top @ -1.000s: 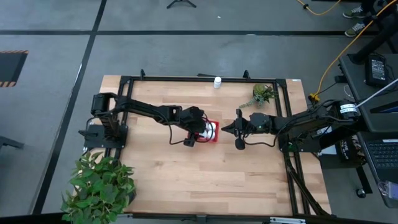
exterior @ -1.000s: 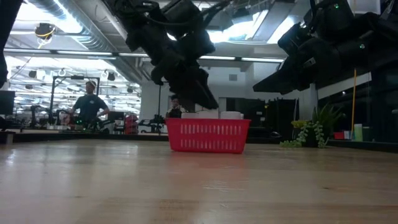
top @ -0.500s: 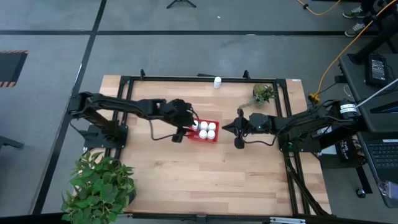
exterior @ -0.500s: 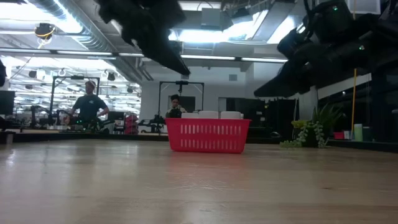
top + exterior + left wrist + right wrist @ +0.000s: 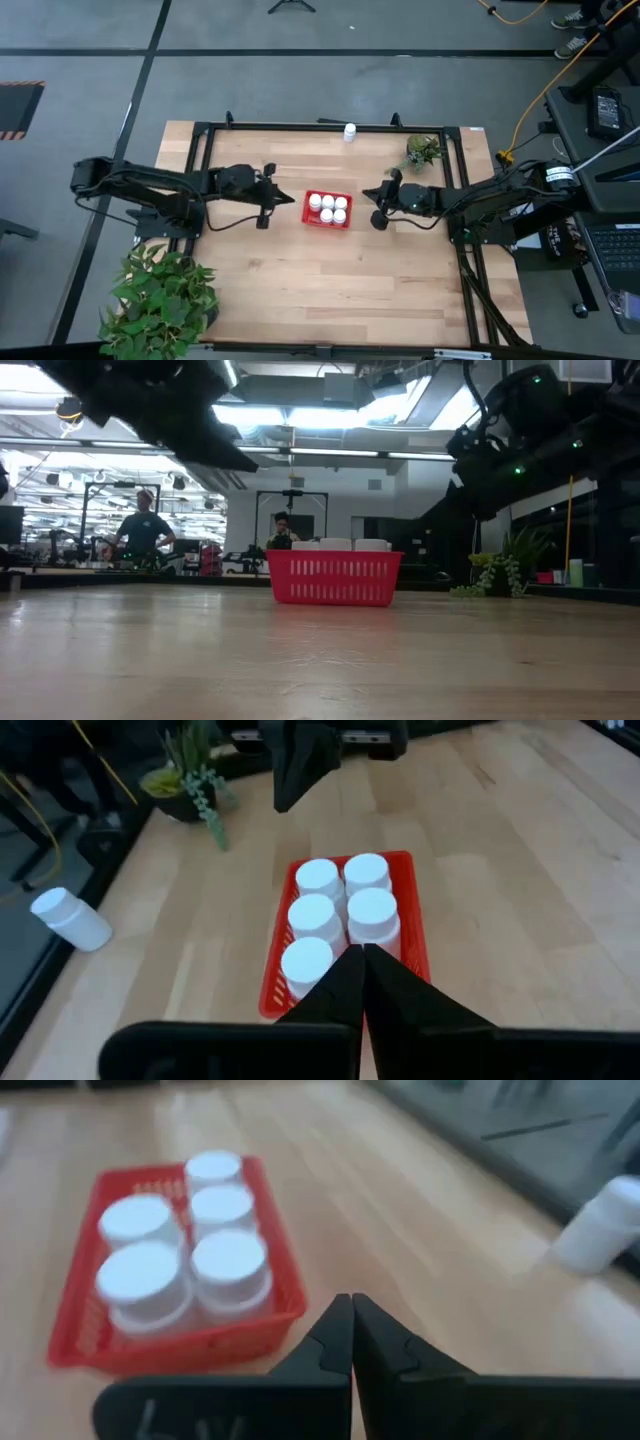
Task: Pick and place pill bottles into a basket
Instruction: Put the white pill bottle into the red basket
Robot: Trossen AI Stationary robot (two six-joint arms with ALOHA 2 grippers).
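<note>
The red basket [image 5: 328, 211] rests on its base at the table's middle, with several white pill bottles [image 5: 327, 202] upright inside it, caps up. One more pill bottle [image 5: 349, 131] stands apart at the table's far edge. My left gripper [image 5: 292, 199] hovers shut just left of the basket, pointing at it and holding nothing. On the basket's other side my right gripper [image 5: 364, 194] is shut too, also pointing at it. In both wrist views, shut fingertips [image 5: 360, 952] [image 5: 350, 1302] stand short of the basket [image 5: 415, 935] [image 5: 180, 1335].
A small potted plant [image 5: 423, 150] stands at the far right of the table. A large leafy plant [image 5: 160, 295] overhangs the near left corner. A black frame [image 5: 300, 126] runs around the tabletop. People stand in the room beyond [image 5: 145, 530].
My left gripper has drawn back from over the basket toward the table's left edge, leaving the bottles in the basket uncovered. My right gripper has dipped a little beside the basket. The basket and bottles have stayed put.
</note>
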